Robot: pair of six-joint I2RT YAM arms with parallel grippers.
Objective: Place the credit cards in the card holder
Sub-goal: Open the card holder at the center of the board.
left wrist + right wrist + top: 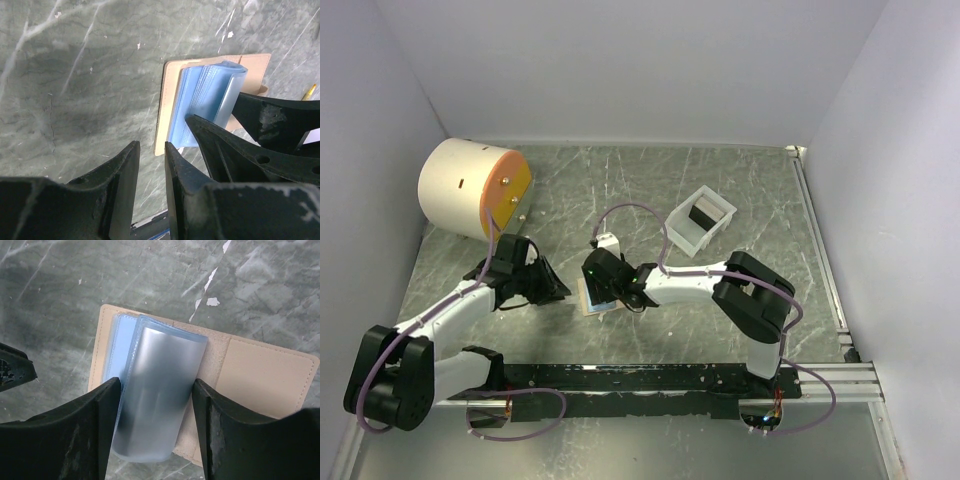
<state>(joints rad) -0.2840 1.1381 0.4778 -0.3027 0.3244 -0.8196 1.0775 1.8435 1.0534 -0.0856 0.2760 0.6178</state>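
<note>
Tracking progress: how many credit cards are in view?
1 for sure: a dark credit card in the white tray, possibly a stack. The grey pocket in the right gripper may hide another.

Flat and open at mid-worktop [760,190]: the holder [588,302]. Right on top of it, the right end effector [605,282], the holder's pockets caught between its two fingers. Just left of the holder and apart from it, the left end effector [548,283], low over bare worktop. Behind and to the right, well apart, a tray [678,233] with cards [701,213] standing inside. Far back on the left, behind the left end effector, a cylinder [460,185] on its side.
</note>
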